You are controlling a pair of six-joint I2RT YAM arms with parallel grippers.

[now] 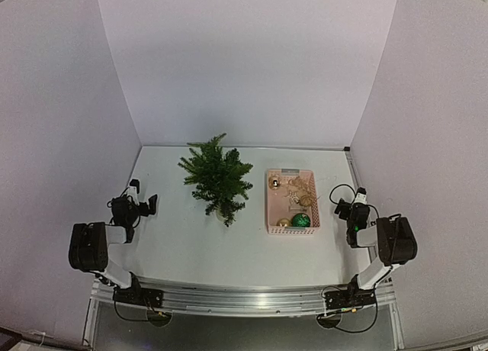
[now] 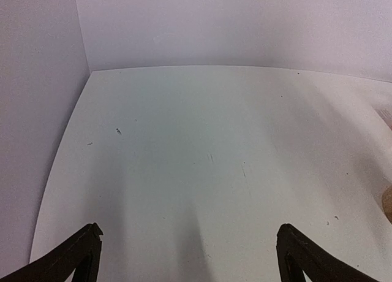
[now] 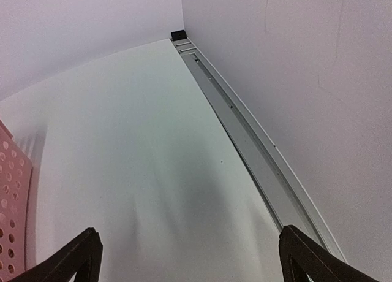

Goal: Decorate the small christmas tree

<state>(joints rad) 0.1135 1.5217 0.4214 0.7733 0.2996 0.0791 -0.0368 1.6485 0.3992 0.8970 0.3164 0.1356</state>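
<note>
Both arm bases [image 1: 137,296] sit at the near edge w/ the arms folded back. Both claws are spread wide w/ nothing in them: left gripper [image 1: 143,195] out at the left side of the table [image 1: 175,244], right gripper [image 1: 349,201] at the right side. The small christmas tree [image 1: 217,179] stands upright mid-table, bare afaict. The pink basket [image 1: 268,206] sits just to its right, not touching it. It holds a green ball [image 1: 301,220], a gold ball [image 1: 283,223] and some thin gold bits [image 1: 297,188] further back, too small to make out.

So imo nothing's hung yet and the first job is fetching an ornament. Right arm is the obvious pick bc the basket is right beside it. I'd go for the green ball: it's in the near corner, so come straight down and watch the basket wall. Round and shiny, prob slippery, so grab the cap or loop if it has one. Tree looks light, so hang it gently on an outer branch, maybe w/ the left claw steadying the base.
</note>
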